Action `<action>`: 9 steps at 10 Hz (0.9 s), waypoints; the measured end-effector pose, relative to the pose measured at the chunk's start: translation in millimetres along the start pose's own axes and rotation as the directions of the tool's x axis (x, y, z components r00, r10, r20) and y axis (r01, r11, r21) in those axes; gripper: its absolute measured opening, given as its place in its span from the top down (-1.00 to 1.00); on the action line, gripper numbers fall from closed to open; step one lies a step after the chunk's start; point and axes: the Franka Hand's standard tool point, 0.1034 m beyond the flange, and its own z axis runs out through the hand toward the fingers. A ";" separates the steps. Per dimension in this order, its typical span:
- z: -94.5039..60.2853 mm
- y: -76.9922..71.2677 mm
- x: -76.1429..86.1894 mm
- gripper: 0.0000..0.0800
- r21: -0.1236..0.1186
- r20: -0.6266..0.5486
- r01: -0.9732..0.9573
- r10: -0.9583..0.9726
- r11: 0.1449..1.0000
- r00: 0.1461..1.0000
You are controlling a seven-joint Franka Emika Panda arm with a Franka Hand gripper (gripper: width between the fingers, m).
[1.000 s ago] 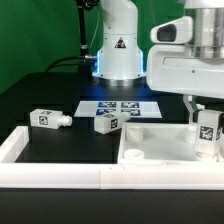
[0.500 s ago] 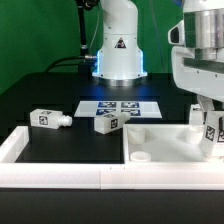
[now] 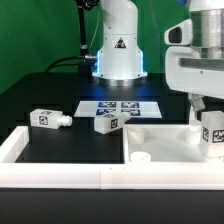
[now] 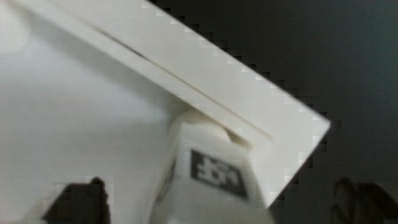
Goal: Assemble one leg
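A leg (image 3: 212, 135) with a black-and-white tag stands upright on the near right corner of the large white panel (image 3: 160, 145). In the wrist view the leg (image 4: 217, 175) has its round peg end against the panel's corner (image 4: 107, 110). My gripper (image 3: 208, 112) is straight above it, with its dark fingers (image 4: 80, 200) either side of the leg. There is a gap between each finger and the leg, so the jaws are open. Two more legs lie on the black table, one (image 3: 45, 118) on the exterior view's left and one (image 3: 107, 123) near the middle.
The marker board (image 3: 118, 107) lies flat behind the loose legs, in front of the robot base (image 3: 118, 50). A white L-shaped rail (image 3: 55, 170) borders the table's front and left. A short round peg (image 3: 141, 157) stands on the panel's near left part.
The gripper body has shifted to the exterior view's right and turned over the leg. The leg sits slightly further right and lower than one second ago. The two loose legs have not moved.
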 end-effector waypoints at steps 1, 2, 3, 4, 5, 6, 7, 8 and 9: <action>1.4 0.7 -3.5 -0.60 0.005 -0.006 0.044 -0.044 0.999 0.999; 1.6 1.7 -1.4 -0.62 0.004 -0.007 0.132 -0.132 0.991 0.991; 1.7 1.7 -1.4 -0.62 0.003 -0.007 0.193 -0.193 0.981 0.981; 2.3 2.9 -0.2 -0.62 -0.003 -0.011 0.275 -0.275 0.962 0.961; 3.1 5.5 5.2 -0.62 -0.016 -0.023 0.436 -0.436 0.900 0.900; 3.5 6.7 11.1 -0.62 -0.018 -0.030 0.537 -0.537 0.843 0.843; 3.5 5.7 14.6 -0.62 -0.021 -0.040 0.622 -0.622 0.783 0.782; 2.8 3.3 15.7 -0.62 -0.023 -0.056 0.661 -0.661 0.750 0.748; 2.9 3.5 15.7 -0.34 -0.021 -0.056 0.643 -0.643 0.766 0.764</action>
